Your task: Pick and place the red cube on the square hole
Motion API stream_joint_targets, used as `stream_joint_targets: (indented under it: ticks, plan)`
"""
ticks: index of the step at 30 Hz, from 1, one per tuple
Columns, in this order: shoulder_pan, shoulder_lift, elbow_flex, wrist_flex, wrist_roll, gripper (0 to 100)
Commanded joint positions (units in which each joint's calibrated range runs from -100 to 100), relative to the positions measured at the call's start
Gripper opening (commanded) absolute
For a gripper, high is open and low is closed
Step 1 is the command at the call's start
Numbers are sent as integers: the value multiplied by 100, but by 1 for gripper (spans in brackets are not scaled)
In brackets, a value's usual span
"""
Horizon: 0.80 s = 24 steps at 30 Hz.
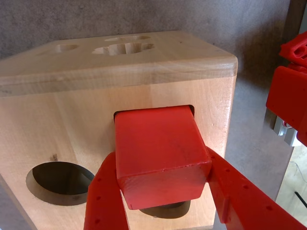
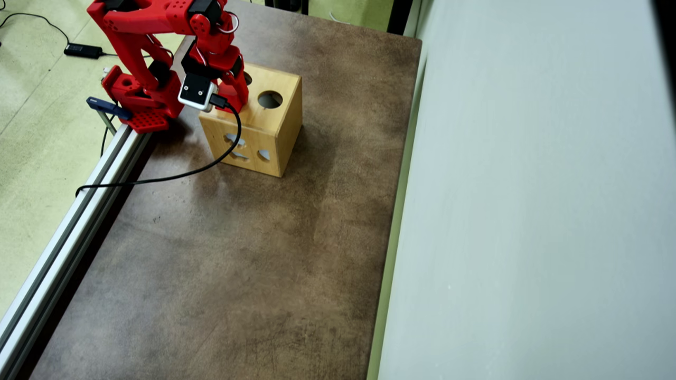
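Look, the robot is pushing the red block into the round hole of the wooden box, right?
Not quite. In the wrist view the gripper holds the red block at the square hole of the wooden box; the round hole sits empty beside it.

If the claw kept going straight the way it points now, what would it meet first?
Likely the wooden box. The claw holds the red cube, whose leading end sits at the square hole; the cube would probably slide deeper, then the fingers meet the box face.

Mottled brown table, wooden box standing near its far-left corner.
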Motion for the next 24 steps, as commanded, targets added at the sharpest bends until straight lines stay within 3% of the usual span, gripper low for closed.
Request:
stream_joint_targets:
  ticks: [1,4,7,18,20,24]
  plan:
    - [24,-67,-17,25,24,1]
    - [32,-67,-17,25,-10,3]
    - [24,-76,-26,25,24,14]
    - [-50,-1690,430,25,-24,92]
    - [-5,-1868,582,1,-24,97]
    - [-42,-1961,609,9,-20,96]
